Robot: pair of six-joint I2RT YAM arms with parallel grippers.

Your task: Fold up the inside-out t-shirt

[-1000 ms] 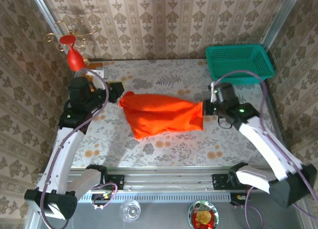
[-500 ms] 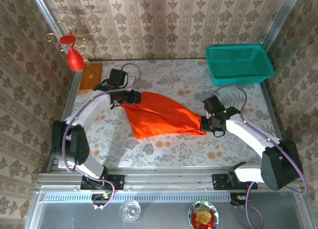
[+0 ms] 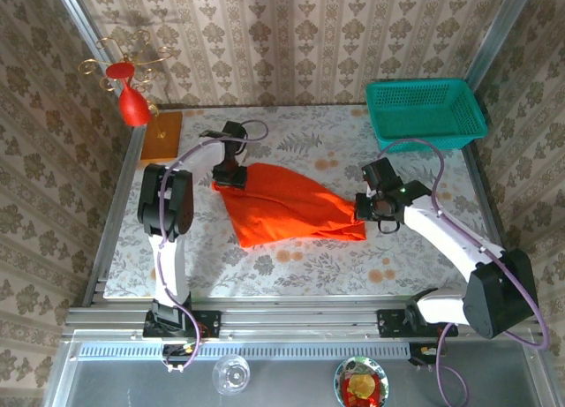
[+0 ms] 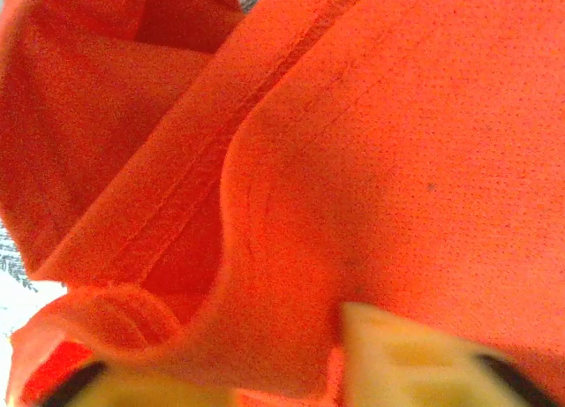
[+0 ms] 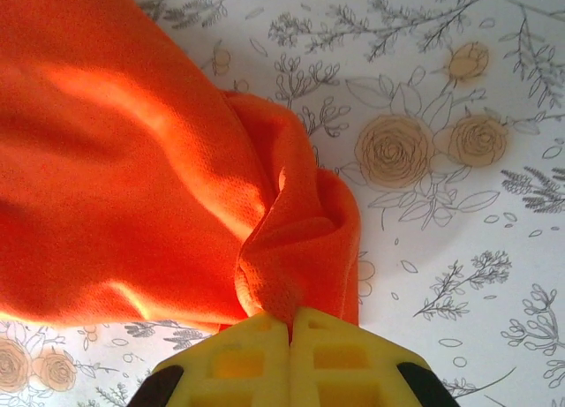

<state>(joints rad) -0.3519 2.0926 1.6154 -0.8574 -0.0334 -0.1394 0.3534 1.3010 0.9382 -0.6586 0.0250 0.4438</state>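
The inside-out t-shirt (image 3: pixel 287 204) lies as a bright orange-red folded slab in the middle of the floral table (image 3: pixel 291 266). My left gripper (image 3: pixel 228 172) sits at its far left corner. In the left wrist view the cloth (image 4: pixel 371 133) is pressed close, with a hemmed fold bunched between the yellow fingers (image 4: pixel 415 363) of my left gripper (image 4: pixel 287 380). My right gripper (image 3: pixel 362 208) is at the shirt's right edge. In the right wrist view it (image 5: pixel 290 323) is shut on a puckered corner of cloth (image 5: pixel 296 248).
A green basket (image 3: pixel 425 111) stands at the back right. An orange board (image 3: pixel 161 135) and a red ornament on a gold wire stand (image 3: pixel 132 105) are at the back left. A glass (image 3: pixel 231 372) and a bowl (image 3: pixel 362 382) sit below the front rail.
The left arm has swung into a new pose, its gripper going right and then settling at the shirt's far left corner. The right gripper shifted a little, and the shirt's right edge puckered.
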